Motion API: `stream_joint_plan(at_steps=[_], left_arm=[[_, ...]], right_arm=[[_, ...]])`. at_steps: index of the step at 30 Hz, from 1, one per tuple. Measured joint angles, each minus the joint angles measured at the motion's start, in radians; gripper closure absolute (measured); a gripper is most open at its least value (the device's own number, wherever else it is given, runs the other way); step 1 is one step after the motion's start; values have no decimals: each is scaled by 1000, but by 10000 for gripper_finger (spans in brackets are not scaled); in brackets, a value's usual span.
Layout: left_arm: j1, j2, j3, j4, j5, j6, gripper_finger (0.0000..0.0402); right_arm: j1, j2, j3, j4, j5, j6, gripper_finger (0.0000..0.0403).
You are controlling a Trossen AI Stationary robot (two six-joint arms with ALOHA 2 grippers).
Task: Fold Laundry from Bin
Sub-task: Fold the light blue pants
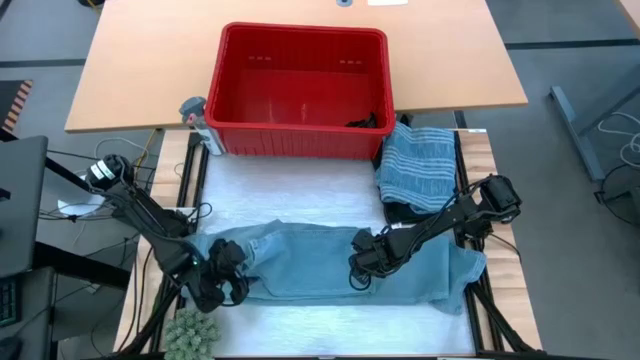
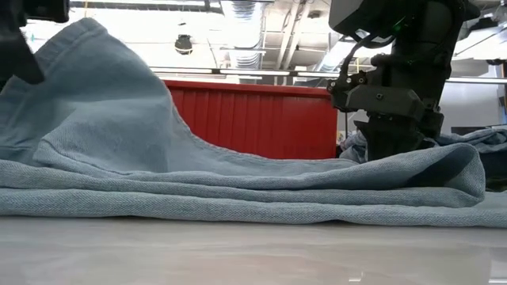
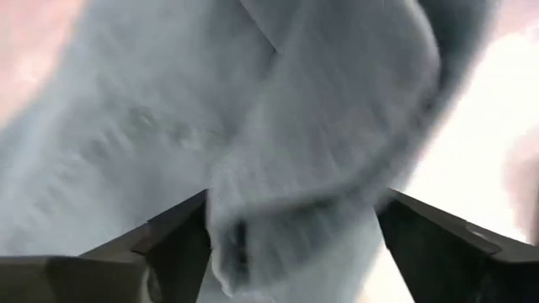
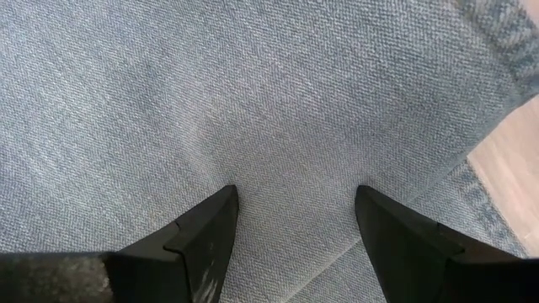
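A light blue garment [image 1: 320, 262] lies spread across the near half of the table. Its left end [image 2: 87, 47] stands raised in a hump. My left gripper [image 1: 222, 278] is at that end, its fingers wide apart with a thick fold of the cloth [image 3: 303, 185] between them. My right gripper [image 1: 362, 265] points down at the garment's middle, open, with flat cloth [image 4: 295, 126] under its tips. A folded grey-blue striped cloth [image 1: 418, 165] lies on a dark one [image 1: 405, 212] at the right. The red bin [image 1: 300, 90] stands at the far side with a dark scrap [image 1: 368, 122] in one corner. My left gripper has a rounded fold of the garment's left end [image 3: 253, 236] between its spread fingers, coming at it slanting down. The fold fills most of the gap and stands raised off the table. Whether the fingers still press it I cannot tell. My right gripper comes from above, pointing steeply down, and its two spread fingertips [image 4: 215, 210] stand on the flat middle of the garment [image 4: 295, 219]. Nothing is pinched between them, and the cloth there lies flat on the table.
A green spiky object [image 1: 190, 335] sits at the near left corner. A small grey object [image 1: 195, 112] stands by the bin's left side. The white table surface [image 1: 290, 190] shows between the bin and the garment.
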Motion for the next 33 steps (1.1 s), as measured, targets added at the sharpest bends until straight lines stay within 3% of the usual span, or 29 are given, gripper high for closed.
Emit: stream_joint_plan(at_steps=[10,22,33], left_arm=[[15,2,0,-209,2,-58,70],[14,2,0,-244,-50,-118,70],[20,2,0,-244,66,-106,70]], right_arm=[[4,0,0,0,1,1,133],[4,0,0,1,3,12,133],[4,0,0,3,9,8,133]])
